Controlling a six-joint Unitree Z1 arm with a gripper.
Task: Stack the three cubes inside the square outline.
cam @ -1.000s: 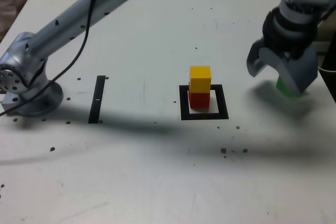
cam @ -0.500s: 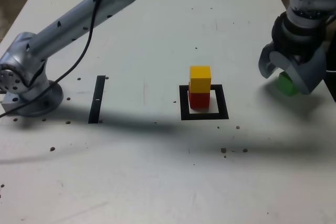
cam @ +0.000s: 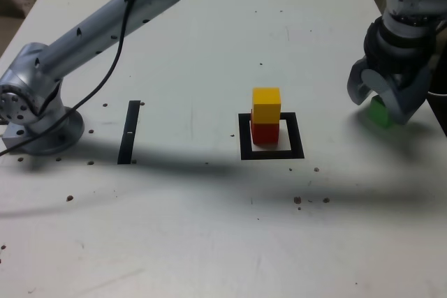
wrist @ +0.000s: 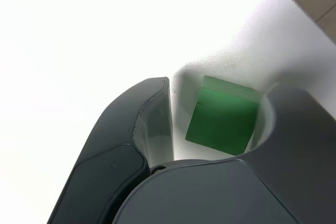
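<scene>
A yellow cube (cam: 266,105) sits on top of a red cube (cam: 264,132) inside the square outline (cam: 245,137) of black tape, mid-table in the exterior view. The green cube (cam: 379,113) lies on the table near the exterior view's right edge. My gripper (cam: 379,103) is lowered over it with one finger on each side. In the wrist view the green cube (wrist: 223,115) lies between the two dark fingers (wrist: 157,124). One finger is against the cube and a thin gap shows at the other. The jaws are still open.
A straight black tape strip (cam: 129,132) lies at the exterior view's left, close to the arm's base (cam: 38,113). The table's right edge (cam: 436,113) runs just beyond the green cube. Small dark specks dot the white surface.
The gripper has come down around the green cube and shifted slightly toward the exterior view's right. Its jaws have narrowed a lot. The stack has not moved.
</scene>
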